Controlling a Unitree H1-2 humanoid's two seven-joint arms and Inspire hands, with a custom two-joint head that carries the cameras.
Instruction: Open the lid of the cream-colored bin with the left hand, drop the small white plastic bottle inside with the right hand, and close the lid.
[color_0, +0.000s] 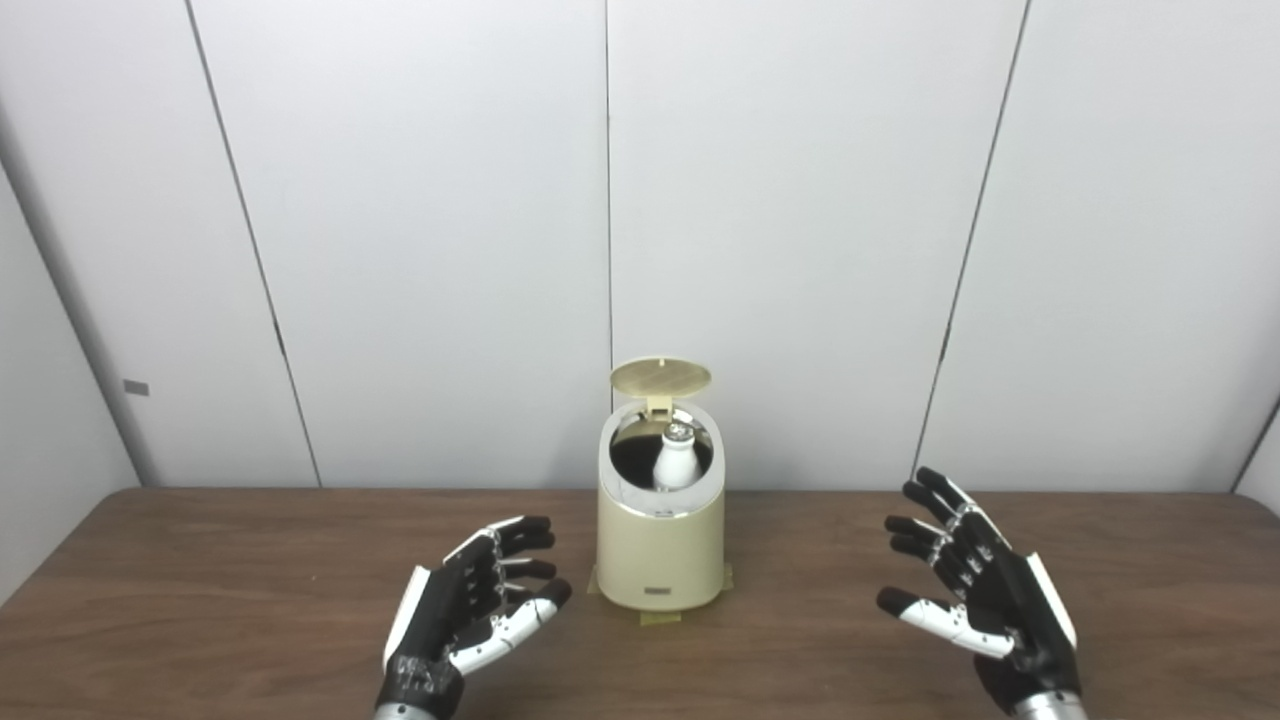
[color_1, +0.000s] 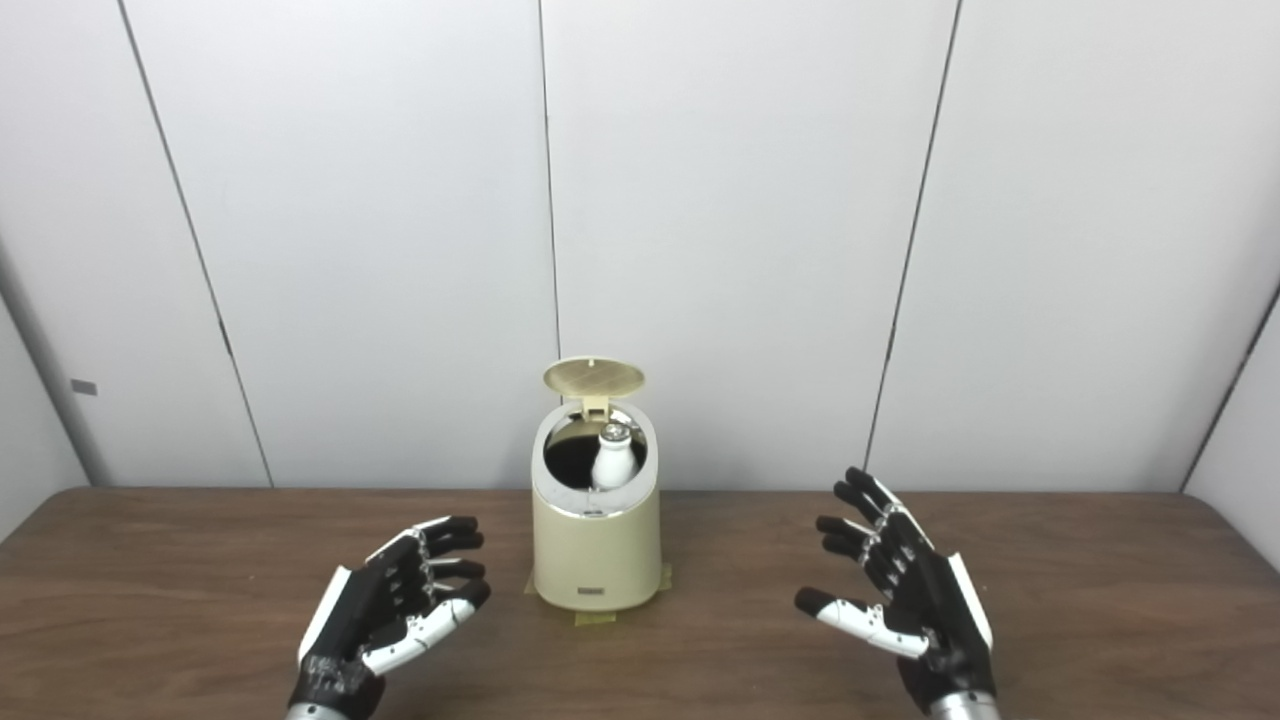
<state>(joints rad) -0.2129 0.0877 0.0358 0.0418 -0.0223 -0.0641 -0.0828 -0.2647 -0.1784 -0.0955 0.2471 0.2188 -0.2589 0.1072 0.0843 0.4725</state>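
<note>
Item: cream-colored bin, standing upright on the bench between your two robot hands, slightly nearer the left one, on what look like tape patches at its base. Lid: hinged at the far rim, standing open and upright above the mouth. Contents: small white plastic bottle, already inside, upright or close to it, its cap showing just above the opening. Left robot hand: released, fingers spread, holding nothing, near the bin's left flank but apart from it. Right robot hand: likewise released and unladen, well apart from the bin on its other side. Handling, by judgement: the bin looks like light rigid plastic with a smooth skin, so a hard push could tip it or slide it if the tape does not hold; the lid is thin and probably swings freely on its hinge. You should meet it at its top edge, beyond and above your left robot hand, and press it back toward you and down, not pinch it. Surface: dark wood-grain bench, flat and matte. Room: pale panelled wall with dark vertical seams directly behind the bin.
</note>
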